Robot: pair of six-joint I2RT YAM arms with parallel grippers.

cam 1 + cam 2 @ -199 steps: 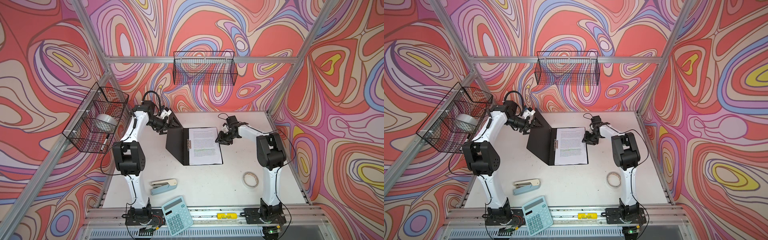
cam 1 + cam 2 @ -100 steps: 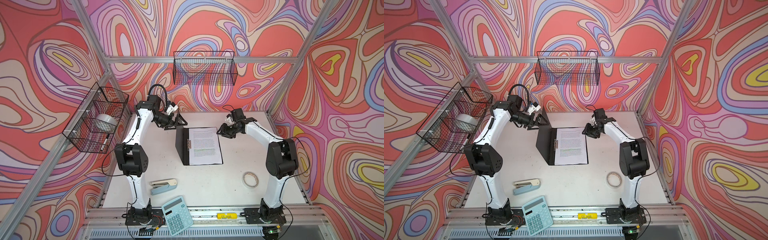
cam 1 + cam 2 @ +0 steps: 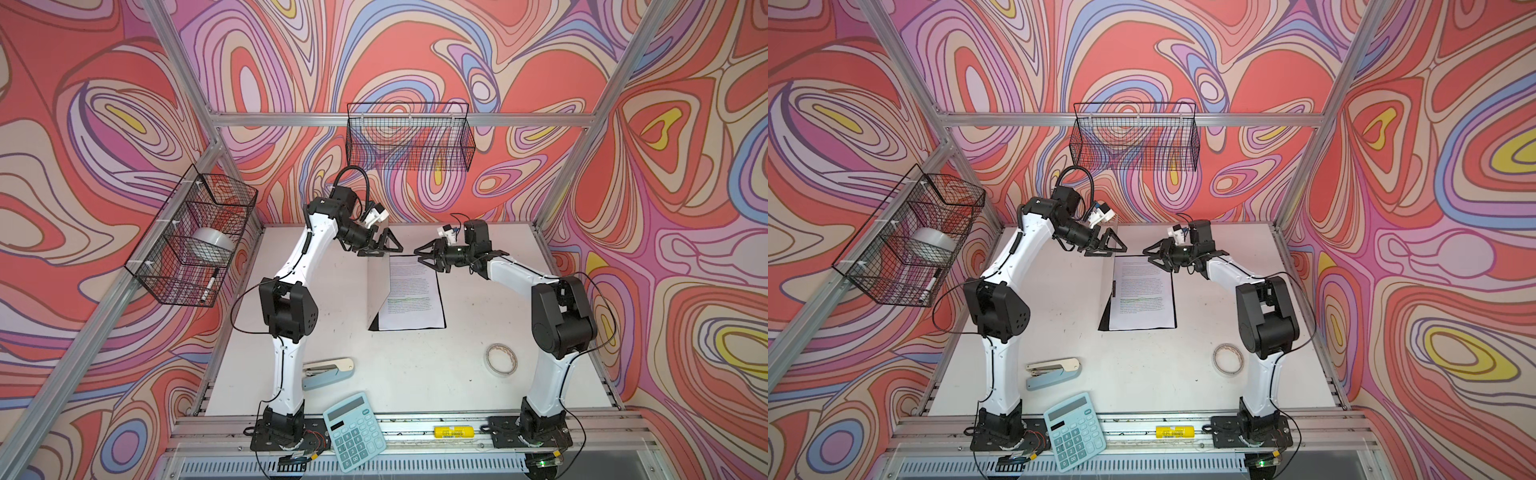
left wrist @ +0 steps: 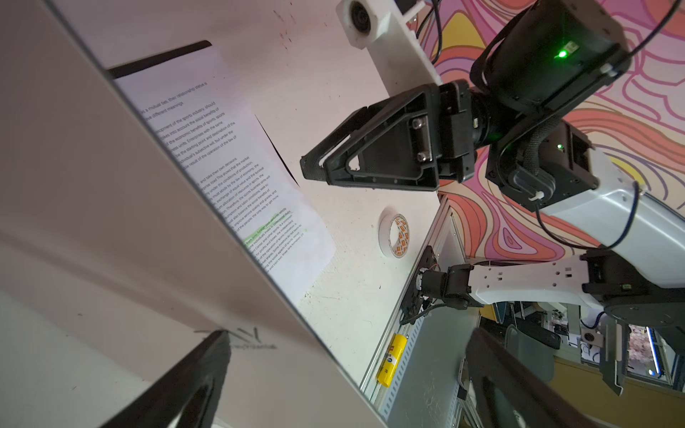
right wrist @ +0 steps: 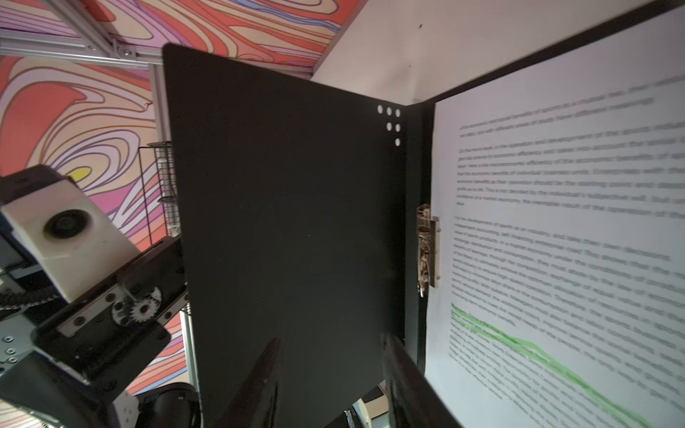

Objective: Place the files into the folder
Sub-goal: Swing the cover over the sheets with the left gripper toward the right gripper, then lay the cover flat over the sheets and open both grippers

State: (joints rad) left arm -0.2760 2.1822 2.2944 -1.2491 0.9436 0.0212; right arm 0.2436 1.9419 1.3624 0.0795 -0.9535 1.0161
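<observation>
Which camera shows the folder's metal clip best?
Right wrist view: the metal clip shows close, unobstructed, beside the files. In the left wrist view the raised folder cover hides it; in both top views it's too small to tell.

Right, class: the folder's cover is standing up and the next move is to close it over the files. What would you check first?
1. Folder, cover raised roughly upright: ok.
2. Files lying flat on the folder's other half: ok.
3. Left gripper open, astride the cover's edge: ok.
4. Right gripper out of the cover's closing path: not ok; it hovers open over the files' far end.
5. Spine clip holding the sheets: ok.
6. Tape roll apart from the folder: ok.
</observation>
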